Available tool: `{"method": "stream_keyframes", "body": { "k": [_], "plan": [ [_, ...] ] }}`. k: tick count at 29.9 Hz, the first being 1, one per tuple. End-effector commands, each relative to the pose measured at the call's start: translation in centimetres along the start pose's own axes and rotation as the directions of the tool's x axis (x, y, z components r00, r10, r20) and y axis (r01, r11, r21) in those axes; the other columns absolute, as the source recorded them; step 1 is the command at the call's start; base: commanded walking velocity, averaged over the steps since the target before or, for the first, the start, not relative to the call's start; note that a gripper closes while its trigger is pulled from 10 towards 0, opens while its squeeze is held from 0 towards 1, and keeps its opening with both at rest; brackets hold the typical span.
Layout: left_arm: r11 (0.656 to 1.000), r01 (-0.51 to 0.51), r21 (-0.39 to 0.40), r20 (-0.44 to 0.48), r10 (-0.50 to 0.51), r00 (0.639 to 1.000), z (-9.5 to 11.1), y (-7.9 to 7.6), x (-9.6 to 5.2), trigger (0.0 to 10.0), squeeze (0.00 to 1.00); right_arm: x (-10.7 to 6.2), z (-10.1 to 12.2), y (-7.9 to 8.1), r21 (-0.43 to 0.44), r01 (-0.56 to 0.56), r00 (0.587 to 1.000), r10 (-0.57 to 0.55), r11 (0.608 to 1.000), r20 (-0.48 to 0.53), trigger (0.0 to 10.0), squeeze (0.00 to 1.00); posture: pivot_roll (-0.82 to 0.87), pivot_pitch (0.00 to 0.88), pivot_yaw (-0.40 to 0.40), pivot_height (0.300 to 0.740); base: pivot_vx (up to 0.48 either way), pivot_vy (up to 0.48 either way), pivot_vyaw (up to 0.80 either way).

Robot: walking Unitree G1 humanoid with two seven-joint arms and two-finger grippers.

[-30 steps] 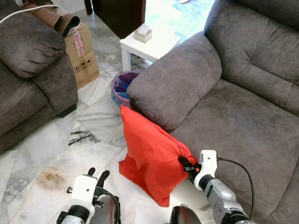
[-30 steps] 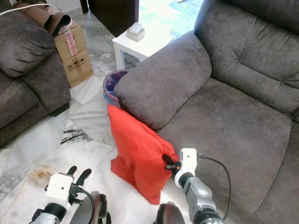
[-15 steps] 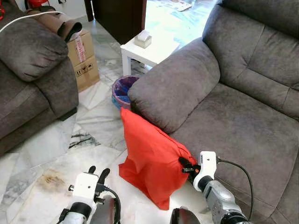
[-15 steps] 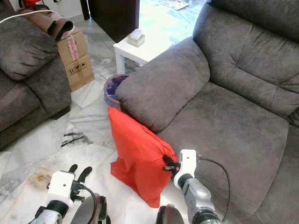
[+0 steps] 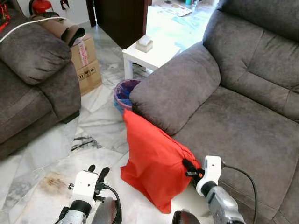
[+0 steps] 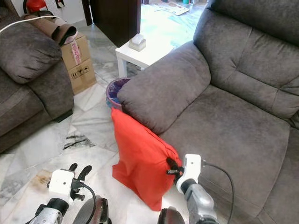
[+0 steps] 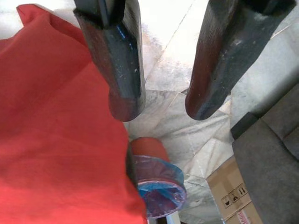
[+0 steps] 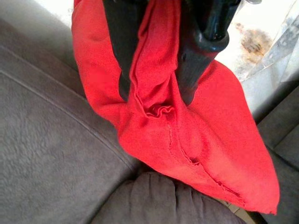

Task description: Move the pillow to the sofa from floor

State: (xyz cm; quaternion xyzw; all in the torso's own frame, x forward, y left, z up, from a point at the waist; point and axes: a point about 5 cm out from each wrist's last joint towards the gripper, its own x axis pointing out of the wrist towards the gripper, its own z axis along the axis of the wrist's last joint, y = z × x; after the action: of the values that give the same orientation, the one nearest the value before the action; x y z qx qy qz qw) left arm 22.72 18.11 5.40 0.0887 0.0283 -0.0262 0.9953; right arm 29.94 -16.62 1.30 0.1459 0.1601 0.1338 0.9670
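The red pillow (image 5: 152, 163) stands on end on the marble floor, leaning against the front of the grey sofa (image 5: 243, 121) below its armrest. My right gripper (image 5: 189, 169) is shut on the pillow's upper right corner; in the right wrist view the red cloth (image 8: 154, 93) is bunched between the two black fingers. My left gripper (image 5: 96, 171) is low at the left, open and holding nothing, a short way from the pillow's lower left side. The left wrist view looks past its fingers at the pillow (image 7: 56, 140).
A purple-lined bin (image 5: 124, 93) stands behind the pillow beside the armrest. A white side table (image 5: 150, 52) with a tissue box is farther back. A second grey sofa (image 5: 32, 88) and a cardboard box (image 5: 86, 62) are at the left.
The camera has tilted up slightly, so the whole scene sits a little lower. My right gripper keeps its hold on the pillow corner; the pillow has barely moved.
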Motion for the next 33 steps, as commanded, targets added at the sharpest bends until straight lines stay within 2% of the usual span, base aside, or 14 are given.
{"method": "stream_keyframes", "body": {
  "k": [1,16,17,18,19,24,33],
  "plan": [
    [1.0,0.009,-0.011,-0.021,-0.009,1.0,-0.7,-0.1,-0.2,10.0,0.0,-0.3,0.5,-0.3,-0.003,0.007,0.998,-0.007,1.0,0.068,0.0,0.0,0.12,0.15,-0.051,0.636,0.0,0.0,0.0],
    [0.999,0.031,-0.016,-0.016,-0.032,0.999,-0.7,-0.5,0.2,10.0,0.0,-1.5,-0.5,0.0,-0.009,0.037,0.992,-0.036,0.999,0.12,0.0,0.0,0.09,0.149,-0.043,0.636,0.0,0.0,0.0],
    [0.999,0.032,-0.016,-0.017,-0.032,0.999,-0.7,-0.5,0.2,10.0,0.0,-1.6,-0.5,-0.1,-0.022,0.049,0.992,-0.046,0.999,0.12,4.9,0.0,0.09,0.149,-0.043,0.636,0.0,0.0,0.0],
    [0.999,0.032,-0.016,-0.017,-0.032,0.999,-0.7,-0.5,0.2,10.0,0.0,-1.6,-0.5,-0.1,-0.022,0.049,0.992,-0.046,0.999,0.12,4.9,0.0,0.09,0.149,-0.043,0.636,0.0,0.0,0.0],
    [0.999,0.033,-0.016,-0.018,-0.033,0.999,-0.7,-0.5,0.2,10.0,0.0,-1.6,-0.5,-0.2,-0.027,0.057,0.991,-0.053,0.998,0.122,10.0,0.0,0.09,0.148,-0.043,0.636,0.0,0.0,0.0],
    [0.999,0.037,-0.017,-0.017,-0.037,0.999,-0.7,-0.6,0.2,10.0,0.0,-1.7,0.1,-0.2,-0.005,0.054,0.986,-0.052,0.999,0.158,10.0,0.0,0.09,0.145,-0.044,0.636,0.0,0.0,0.0],
    [0.999,0.035,-0.011,-0.015,-0.035,0.999,-0.8,-0.4,0.3,10.0,0.0,-1.8,0.2,-0.7,-0.032,0.075,0.987,-0.07,0.997,0.142,10.0,0.0,0.09,0.136,-0.045,0.691,0.0,0.0,0.0]
  ]
}}
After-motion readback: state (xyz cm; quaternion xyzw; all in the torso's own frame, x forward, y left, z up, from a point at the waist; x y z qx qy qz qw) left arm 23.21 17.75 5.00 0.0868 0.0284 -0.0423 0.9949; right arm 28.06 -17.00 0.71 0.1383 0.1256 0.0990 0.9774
